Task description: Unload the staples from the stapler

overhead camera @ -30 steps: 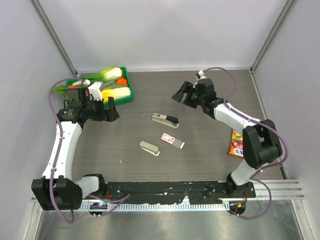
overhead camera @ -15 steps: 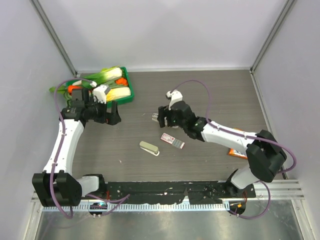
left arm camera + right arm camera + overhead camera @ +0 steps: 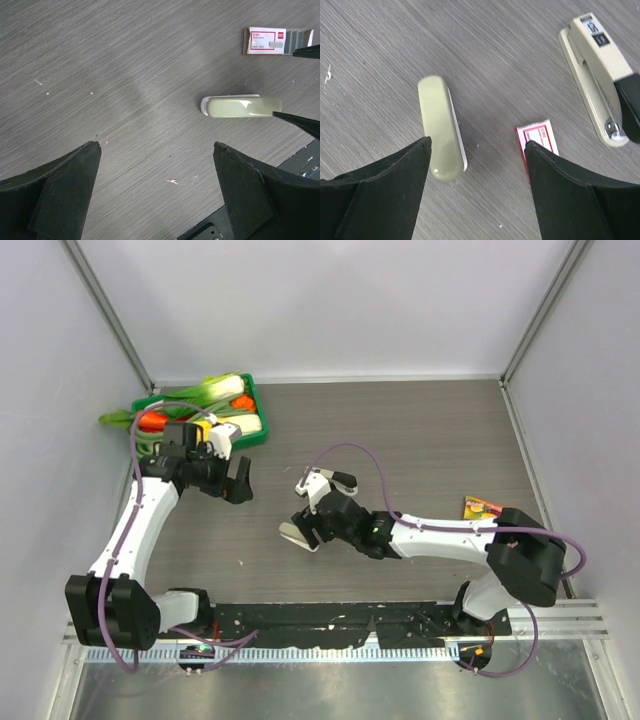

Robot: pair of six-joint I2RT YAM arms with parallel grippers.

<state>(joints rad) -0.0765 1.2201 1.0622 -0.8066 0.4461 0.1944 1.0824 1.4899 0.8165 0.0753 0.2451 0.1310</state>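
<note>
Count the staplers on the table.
2. In the right wrist view, the beige-olive stapler lies left of the pink-and-white box, the silver-grey stapler right of it. None seems hidden.

You see the right gripper stretched across the dark wood-grain table, jaws spread at the small beige-olive stapler with a white base. Behind its wrist lies the slim silver-grey stapler with a black rear end, partly hidden. The left gripper hangs wide apart near the green tray of vegetables.
</note>
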